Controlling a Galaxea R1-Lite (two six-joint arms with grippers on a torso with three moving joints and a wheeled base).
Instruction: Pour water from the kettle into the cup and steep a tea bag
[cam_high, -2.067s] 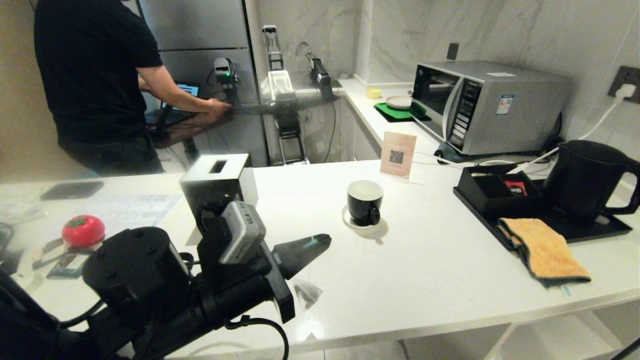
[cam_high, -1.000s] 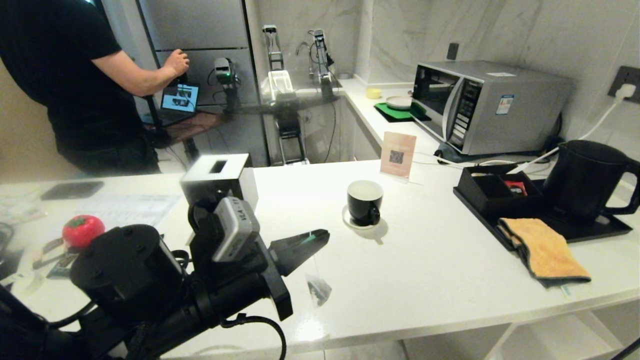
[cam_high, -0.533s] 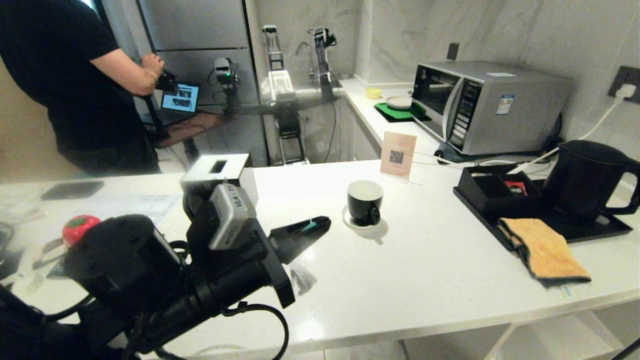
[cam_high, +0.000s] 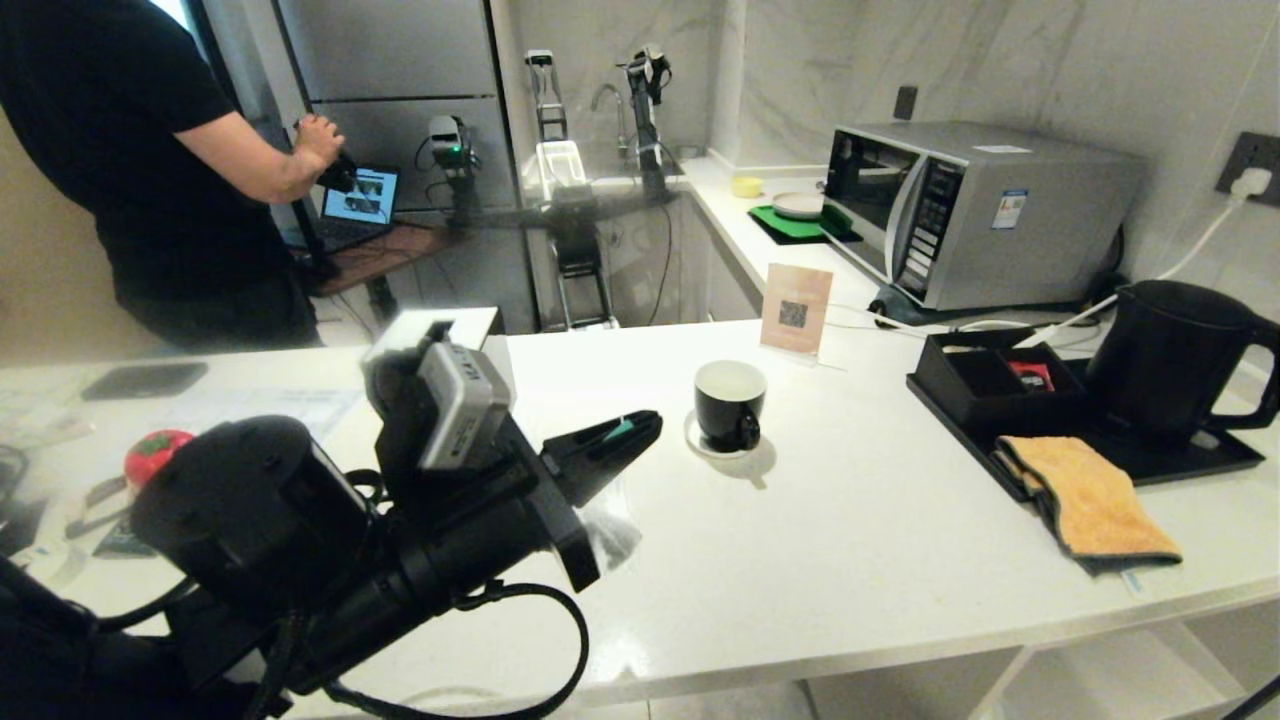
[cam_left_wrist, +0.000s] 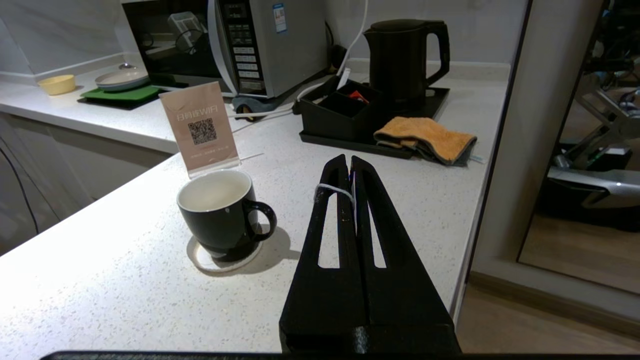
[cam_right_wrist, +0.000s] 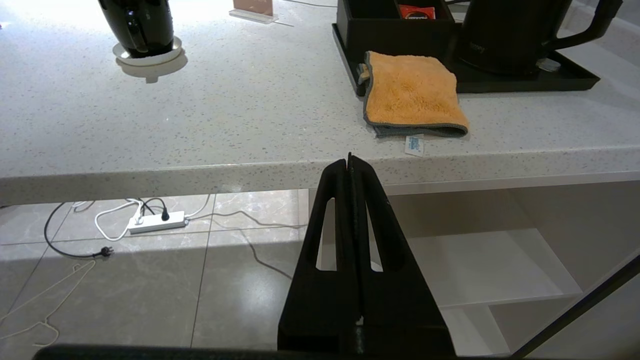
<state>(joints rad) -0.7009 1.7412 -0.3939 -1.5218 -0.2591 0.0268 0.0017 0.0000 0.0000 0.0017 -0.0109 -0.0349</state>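
Observation:
My left gripper hovers over the white counter, left of the cup, shut on the tea bag's tag and string. The tea bag dangles below it, just above the counter. The black cup, white inside, stands on a small white saucer with its handle toward me. The tall black kettle sits on a black tray at the far right. My right gripper is shut and empty, parked higher than the counter's front edge.
An orange cloth drapes over the tray's front. A black organizer box, a QR sign and a microwave stand behind. A tissue box and red tomato-shaped object are at left. A person stands beyond the counter.
My left gripper has risen a little and edged toward the cup, and the tea bag has lifted and swings under it. The person's hand has moved at the back.

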